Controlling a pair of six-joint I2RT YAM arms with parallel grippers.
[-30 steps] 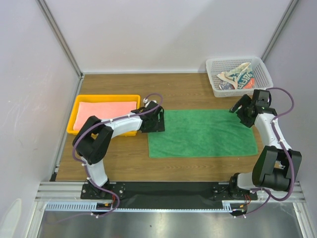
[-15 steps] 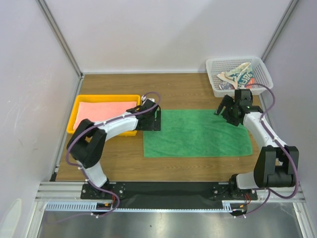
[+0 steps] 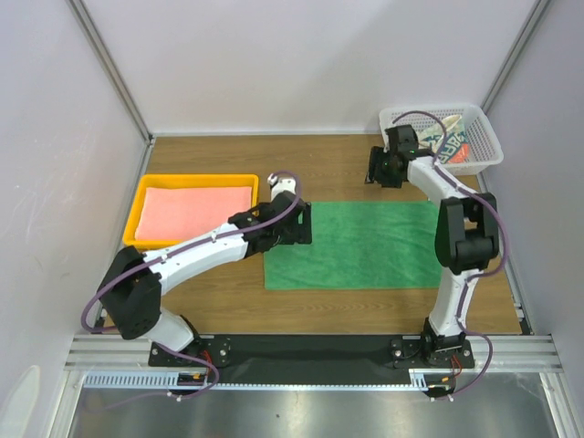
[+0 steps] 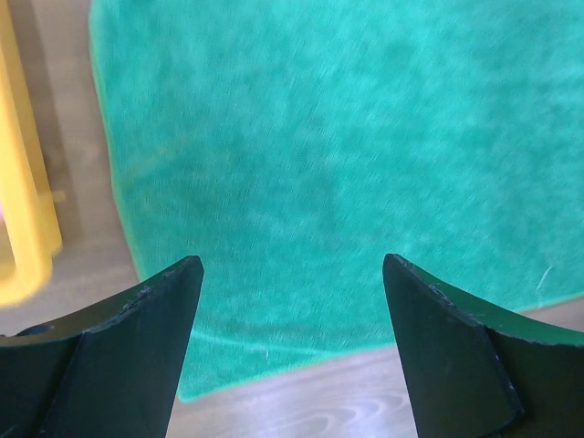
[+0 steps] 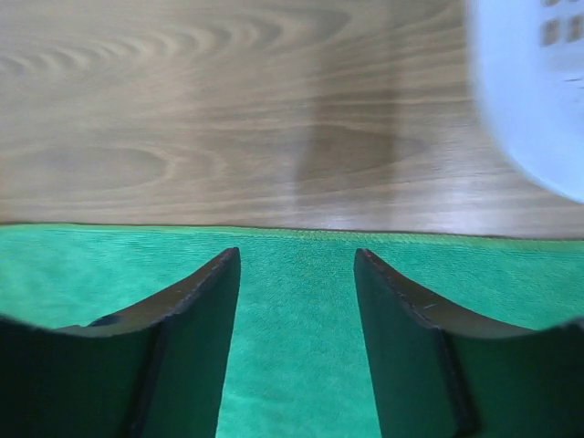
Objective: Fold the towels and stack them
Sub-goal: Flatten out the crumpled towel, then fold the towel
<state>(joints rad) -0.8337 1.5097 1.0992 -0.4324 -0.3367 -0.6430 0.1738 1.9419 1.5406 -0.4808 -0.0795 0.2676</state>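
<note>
The wooden worktop (image 3: 347,164) carries the green towel (image 3: 365,246), spread flat with its long axis running left to right. It lies between the yellow tray (image 3: 196,178), which holds the pink towel (image 3: 196,210), and the white basket (image 3: 484,151), which holds the patterned towel (image 3: 453,146). The left hand (image 4: 292,269) is wide apart and empty over the green towel's left end. The right hand (image 5: 297,260) is apart and empty above its far edge.

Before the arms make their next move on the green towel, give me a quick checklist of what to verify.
1. Green towel spread flat on the table: ok.
2. Left gripper open above the towel's left edge: ok.
3. Right gripper with jaws apart above the far edge: ok.
4. Towel edge gripped by either gripper: not ok, neither holds it.
5. Pink towel lying in the yellow tray: ok.
6. Patterned towel folded: not ok, bunched in the white basket.
</note>
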